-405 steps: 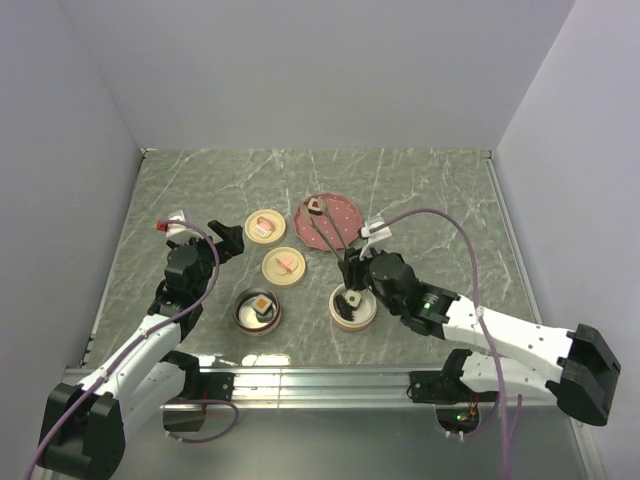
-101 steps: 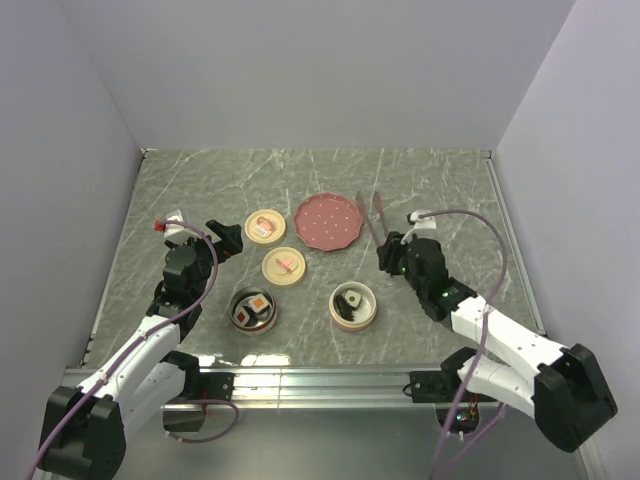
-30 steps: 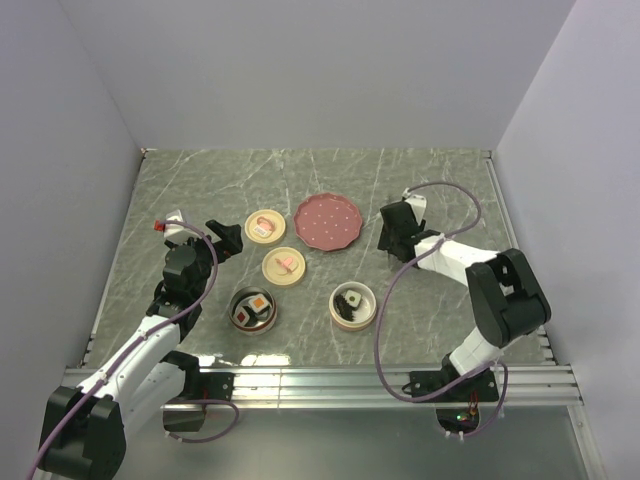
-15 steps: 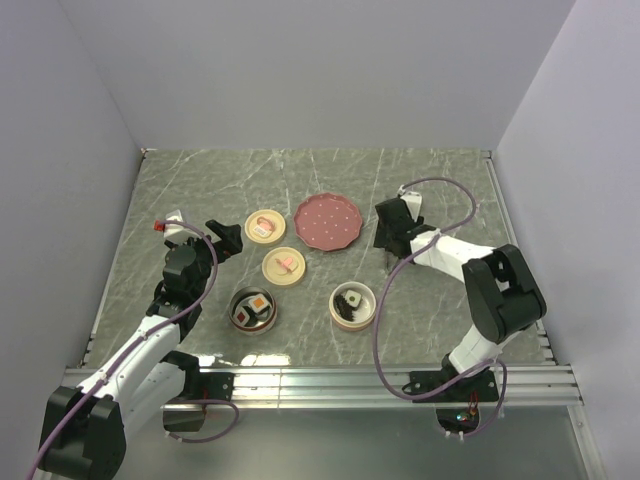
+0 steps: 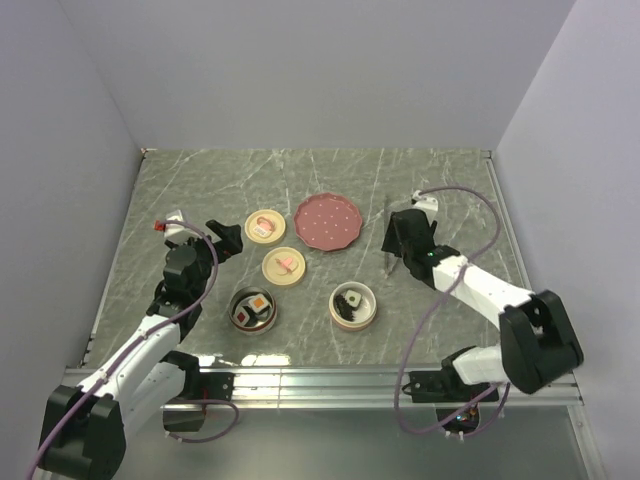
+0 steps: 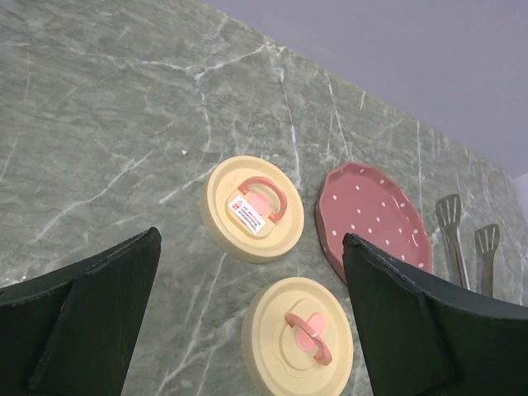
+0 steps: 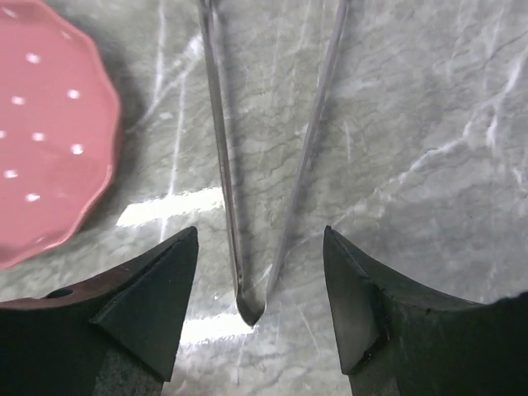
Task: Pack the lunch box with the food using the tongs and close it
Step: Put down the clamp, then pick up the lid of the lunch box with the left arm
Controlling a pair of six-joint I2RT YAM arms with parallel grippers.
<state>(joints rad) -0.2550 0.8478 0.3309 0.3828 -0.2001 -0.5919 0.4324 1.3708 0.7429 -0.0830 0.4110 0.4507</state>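
Right wrist view: the tongs point(image 7: 223, 165) have been laid on the surface point(image 7: 429, 124) and released by the right tool point(image 7: 260, 235), jaws spread; fitting the lids point(image 5: 284, 266) is judged next.

The right gripper point(image 5: 395, 238) hangs low over the marble table point(image 5: 450, 190), directly above the tongs point(image 5: 391, 266), which lie flat with their thin arms showing past it on the far and near sides. A pink plate point(image 5: 328, 222) sits just to its left. Nearer the bases from that gripper is a cream box point(image 5: 353, 306) holding food point(image 5: 353, 298). The left gripper point(image 5: 226, 240) is raised; two cream lids point(image 5: 265, 226) lie to its right, and a dark-rimmed box point(image 5: 257, 310) is on its near side.
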